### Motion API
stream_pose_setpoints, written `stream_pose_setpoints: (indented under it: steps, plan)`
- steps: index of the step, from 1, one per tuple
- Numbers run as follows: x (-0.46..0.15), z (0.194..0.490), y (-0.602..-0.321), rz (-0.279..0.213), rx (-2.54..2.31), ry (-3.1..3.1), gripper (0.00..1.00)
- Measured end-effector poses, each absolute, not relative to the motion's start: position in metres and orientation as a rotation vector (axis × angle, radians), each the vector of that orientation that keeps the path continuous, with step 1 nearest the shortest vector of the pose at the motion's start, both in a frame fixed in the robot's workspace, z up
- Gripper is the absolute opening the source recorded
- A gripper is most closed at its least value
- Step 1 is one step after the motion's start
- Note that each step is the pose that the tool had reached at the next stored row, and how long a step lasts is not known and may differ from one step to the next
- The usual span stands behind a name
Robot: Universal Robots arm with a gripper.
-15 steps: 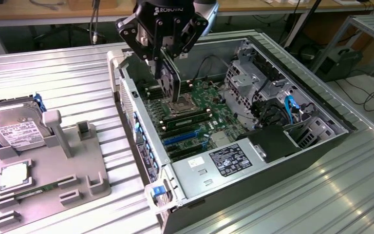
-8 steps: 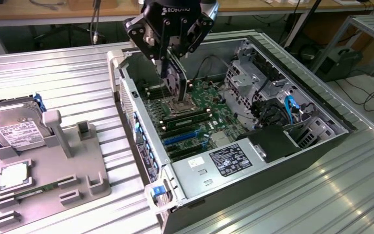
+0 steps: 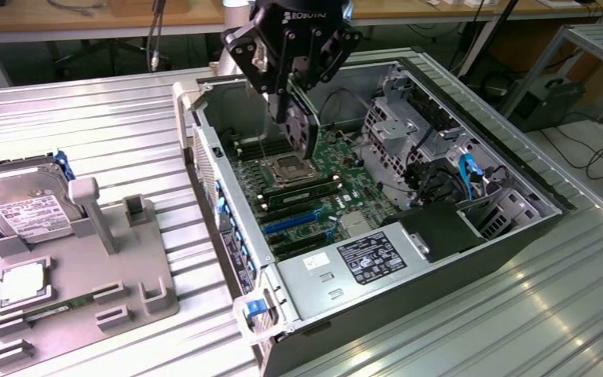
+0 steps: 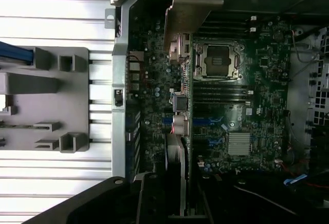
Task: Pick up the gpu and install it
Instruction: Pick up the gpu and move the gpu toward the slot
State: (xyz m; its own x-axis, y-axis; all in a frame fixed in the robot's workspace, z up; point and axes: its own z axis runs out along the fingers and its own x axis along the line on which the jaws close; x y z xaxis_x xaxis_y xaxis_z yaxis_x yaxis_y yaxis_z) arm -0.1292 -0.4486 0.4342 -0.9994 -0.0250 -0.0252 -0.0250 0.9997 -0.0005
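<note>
Green circuit board, edge-down and upright, was what the gripper (image 3: pixel 286 108) carried: its black fingers were pinched on the upper edge of the gpu (image 3: pixel 301 137). The card's round black fan faced the exterior camera, turned slightly to the view's left.

The gpu hung inside the open case (image 3: pixel 511 177), over the far half of the motherboard (image 3: pixel 328 196) and just above the processor socket (image 3: pixel 286 166). Whether its lower edge touched the board could not be told.

In the wrist view the gpu (image 4: pixel 183 131) showed edge-on as a thin strip running across the motherboard (image 4: pixel 262 85). Its silver bracket (image 4: pixel 193 8) stood at one end and the processor socket (image 4: pixel 217 59) lay just beside it. A small finned heatsink (image 4: pixel 239 143) sat on the board on the same side as the socket.

The case lay on its side on the ribbed metal table (image 3: pixel 92 118), toward the exterior view's right. A labelled power supply (image 3: pixel 370 259) filled the case's near corner.

A grey fixture (image 3: pixel 123 271) with upright posts lay flat at the table's near corner on the exterior view's left, well apart from the gpu. A silver hard drive (image 3: pixel 24 204) with a white label leaned at the fixture's far edge, close to the table's edge on that side. The wrist view showed the fixture (image 4: pixel 77 95) lying just beside the case's outer wall.
</note>
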Motion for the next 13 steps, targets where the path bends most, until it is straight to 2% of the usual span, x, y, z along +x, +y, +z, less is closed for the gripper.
stream_pose_setpoints:
  steps: [13]
  plan:
    - [-0.09,0.434,-0.449,0.0,-0.039,3.116,0.28]
